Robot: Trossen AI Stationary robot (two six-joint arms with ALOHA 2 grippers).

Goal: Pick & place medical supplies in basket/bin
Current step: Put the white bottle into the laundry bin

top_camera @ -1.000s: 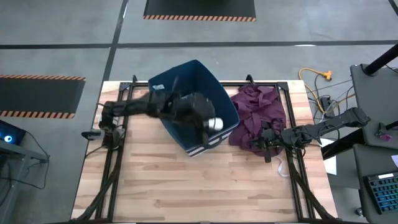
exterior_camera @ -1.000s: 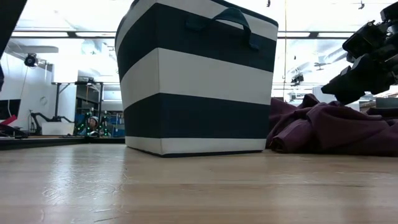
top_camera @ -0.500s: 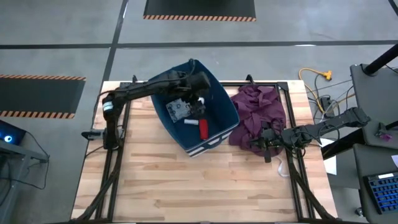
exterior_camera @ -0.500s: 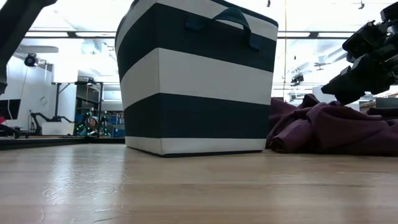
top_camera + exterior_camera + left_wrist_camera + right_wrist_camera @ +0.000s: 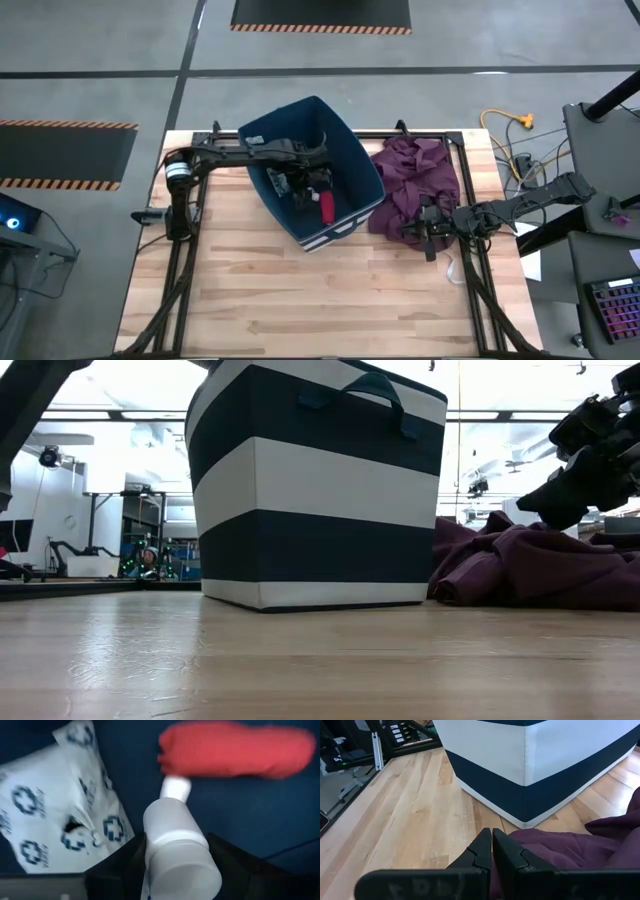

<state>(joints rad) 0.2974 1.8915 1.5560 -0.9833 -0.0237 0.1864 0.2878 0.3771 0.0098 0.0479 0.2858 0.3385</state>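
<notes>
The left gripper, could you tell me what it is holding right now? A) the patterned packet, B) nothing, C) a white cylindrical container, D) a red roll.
C: in the left wrist view the left gripper inside the bin has its fingers on either side of a white cylindrical container, while the red roll and patterned packet lie free beyond it.

Both arms: dark, near-black, slender jointed links. Left arm (image 5: 225,153) has a pale silver-grey ring at its elbow joint. Right tool (image 5: 491,851): two flat, matte black fingers (image 5: 481,851) with angular, wedge-shaped tips. Left tool (image 5: 175,865): same black finish.
</notes>
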